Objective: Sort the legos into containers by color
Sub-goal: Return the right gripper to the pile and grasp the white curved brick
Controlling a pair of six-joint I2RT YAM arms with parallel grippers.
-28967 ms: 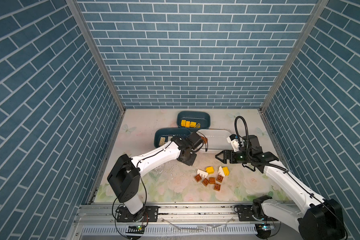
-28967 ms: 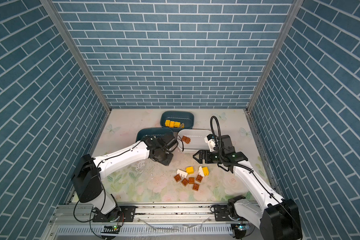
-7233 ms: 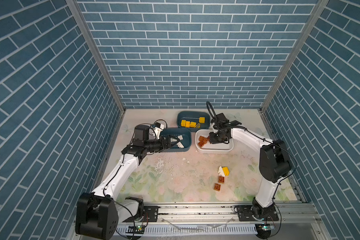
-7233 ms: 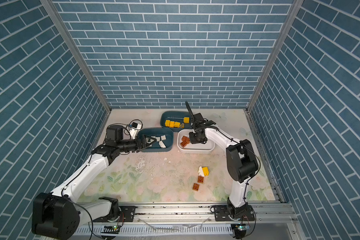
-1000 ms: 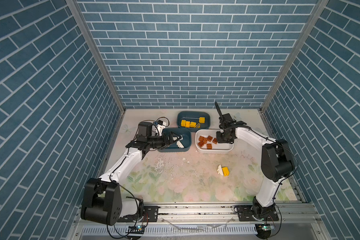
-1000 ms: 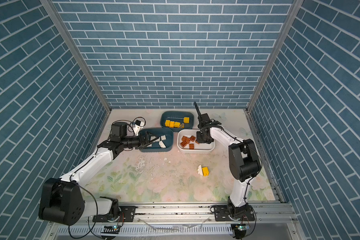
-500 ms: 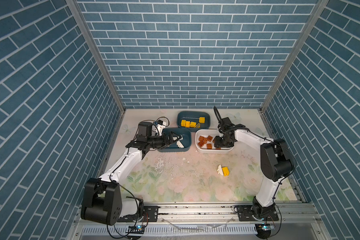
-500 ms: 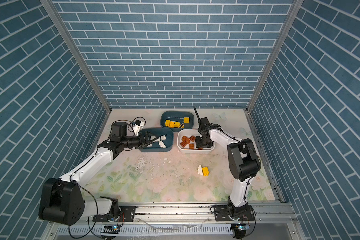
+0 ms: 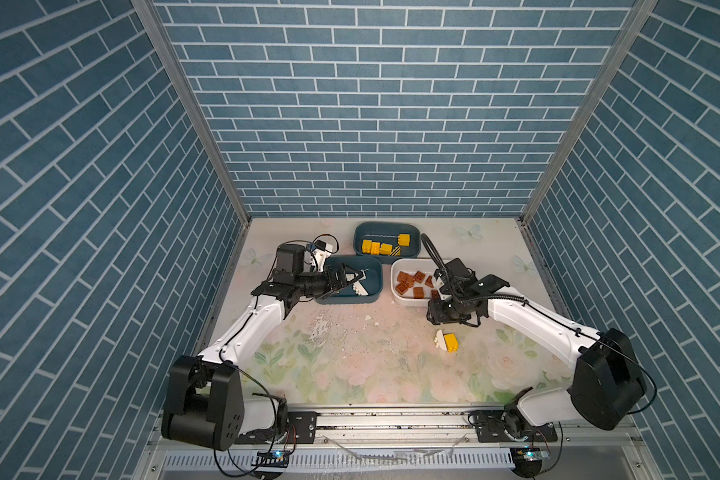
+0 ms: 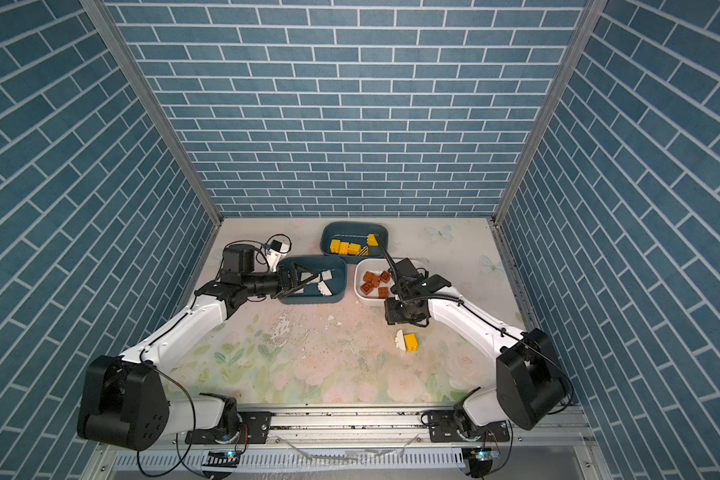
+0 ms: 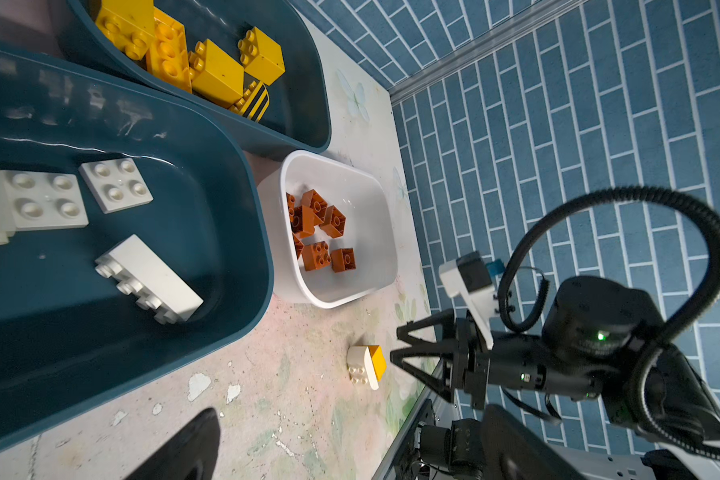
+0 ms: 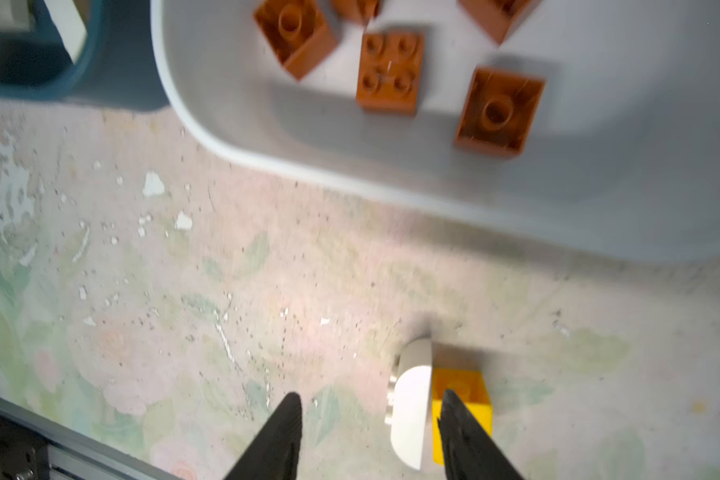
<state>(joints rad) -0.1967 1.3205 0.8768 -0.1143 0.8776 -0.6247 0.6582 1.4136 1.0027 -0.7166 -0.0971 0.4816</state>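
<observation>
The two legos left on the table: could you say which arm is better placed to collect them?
Probably the right: the right hand, open, hangs beside the legos; the left hand is over a teal tub.

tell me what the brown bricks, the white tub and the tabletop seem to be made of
The brown bricks look like hard moulded plastic, semi-gloss, with crisp studs and hollow undersides. The white tub is likely smooth glossy plastic, given its rounded corners and soft highlights. The tabletop is probably a matte floral printed coating or film. White flakes have chipped off, and the base is unclear.
</observation>
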